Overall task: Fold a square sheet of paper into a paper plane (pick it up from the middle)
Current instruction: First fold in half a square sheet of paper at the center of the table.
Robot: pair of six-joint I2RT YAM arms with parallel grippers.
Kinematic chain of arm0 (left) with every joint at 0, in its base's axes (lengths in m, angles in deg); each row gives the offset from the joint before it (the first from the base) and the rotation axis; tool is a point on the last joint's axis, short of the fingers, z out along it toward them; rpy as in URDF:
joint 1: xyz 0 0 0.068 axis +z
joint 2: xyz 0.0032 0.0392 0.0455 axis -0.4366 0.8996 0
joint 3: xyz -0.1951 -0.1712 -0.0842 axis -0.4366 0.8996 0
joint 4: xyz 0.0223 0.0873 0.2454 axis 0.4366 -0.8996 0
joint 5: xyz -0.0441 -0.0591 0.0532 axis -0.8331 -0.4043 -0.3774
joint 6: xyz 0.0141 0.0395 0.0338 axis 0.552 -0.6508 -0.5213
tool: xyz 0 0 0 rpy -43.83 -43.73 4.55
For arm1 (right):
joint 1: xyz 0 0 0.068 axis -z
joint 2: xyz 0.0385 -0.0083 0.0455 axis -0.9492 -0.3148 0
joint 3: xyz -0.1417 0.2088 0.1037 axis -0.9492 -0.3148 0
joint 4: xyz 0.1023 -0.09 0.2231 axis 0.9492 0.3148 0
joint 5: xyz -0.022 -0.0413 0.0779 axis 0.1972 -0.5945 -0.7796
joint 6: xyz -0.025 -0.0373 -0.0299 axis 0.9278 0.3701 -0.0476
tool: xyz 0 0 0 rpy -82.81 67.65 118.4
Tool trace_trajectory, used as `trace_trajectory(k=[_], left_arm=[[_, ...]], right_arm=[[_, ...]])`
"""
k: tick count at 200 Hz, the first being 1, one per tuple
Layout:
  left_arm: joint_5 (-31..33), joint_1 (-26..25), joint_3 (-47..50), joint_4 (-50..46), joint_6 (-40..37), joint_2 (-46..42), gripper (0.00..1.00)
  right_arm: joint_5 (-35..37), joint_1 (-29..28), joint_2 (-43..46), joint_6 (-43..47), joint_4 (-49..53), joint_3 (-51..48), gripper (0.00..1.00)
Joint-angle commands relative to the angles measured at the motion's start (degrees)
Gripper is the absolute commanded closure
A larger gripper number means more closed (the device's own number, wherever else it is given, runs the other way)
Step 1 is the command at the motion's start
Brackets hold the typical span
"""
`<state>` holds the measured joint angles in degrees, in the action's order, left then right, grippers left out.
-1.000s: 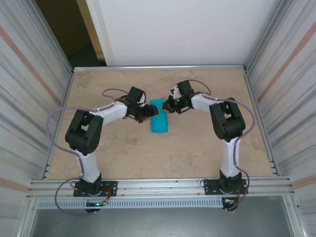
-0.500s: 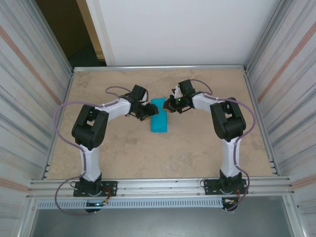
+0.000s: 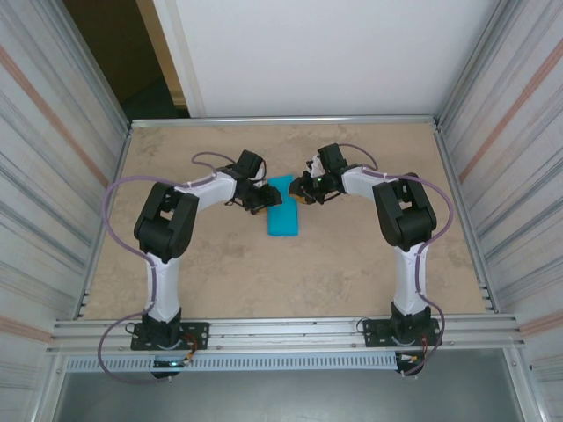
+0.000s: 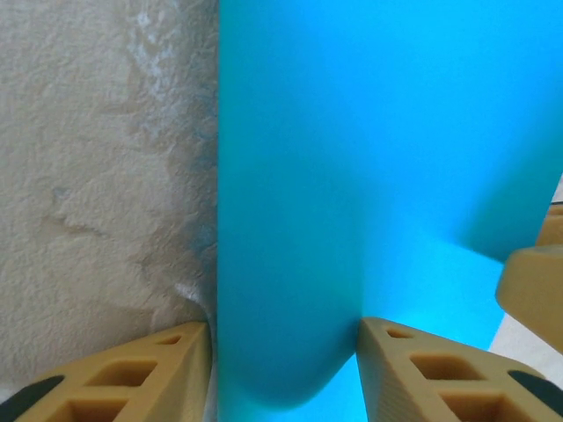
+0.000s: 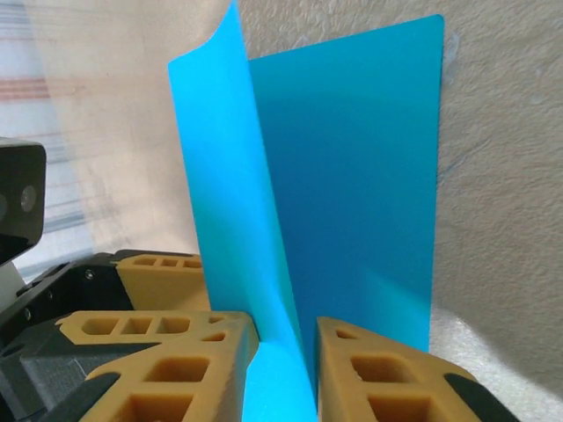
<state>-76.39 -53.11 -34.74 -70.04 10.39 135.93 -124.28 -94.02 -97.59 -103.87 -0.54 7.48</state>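
Observation:
The square sheet of paper [image 3: 284,220] is teal and lies folded into a narrow rectangle mid-table, with one flap [image 5: 220,176] standing up. My left gripper [image 3: 264,200] is at its left edge. Its jaws are open astride a rounded fold [image 4: 290,290] that brushes both fingers [image 4: 167,369]. My right gripper [image 3: 302,190] is at the sheet's far right corner. It is open, and the upright flap rises through the gap between its fingers [image 5: 369,369] without being pinched. The grippers face each other across the sheet.
The tan tabletop [image 3: 220,272] is walled by ribbed metal panels left [image 3: 53,176] and right [image 3: 510,176], with a rail [image 3: 290,332] along the near edge. One right finger [image 4: 537,281] shows at the edge of the left wrist view. The left gripper's fingers [image 5: 163,268] sit close beside the flap.
My right gripper has opened off the paper flap. The left jaws have narrowed around the fold, and the left arm's elbow has swung inward and farther up the table.

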Motion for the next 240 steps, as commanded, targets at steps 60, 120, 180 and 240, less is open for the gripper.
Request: trace_trajectory(k=[60, 120, 180, 240], left_arm=[[2.5, -0.6, -3.3, -7.2, -2.9, 4.9, 0.55], [9.0, -3.3, -7.0, -16.3, -3.8, 10.7, 0.55], [12.8, -5.1, -9.0, -20.5, -5.3, 13.8, 0.54], [13.3, -5.5, -11.8, -23.5, -4.0, 17.5, 0.53]], right_arm=[[11.2, 2.9, 13.9, -1.1, 3.4, -9.1, 0.50], [14.5, 3.1, 19.2, -1.7, 2.3, -15.5, 0.46], [13.4, 3.1, 18.3, -1.8, 1.7, -16.3, 0.48], [12.7, 3.1, 17.4, -1.8, 2.0, -15.3, 0.48]])
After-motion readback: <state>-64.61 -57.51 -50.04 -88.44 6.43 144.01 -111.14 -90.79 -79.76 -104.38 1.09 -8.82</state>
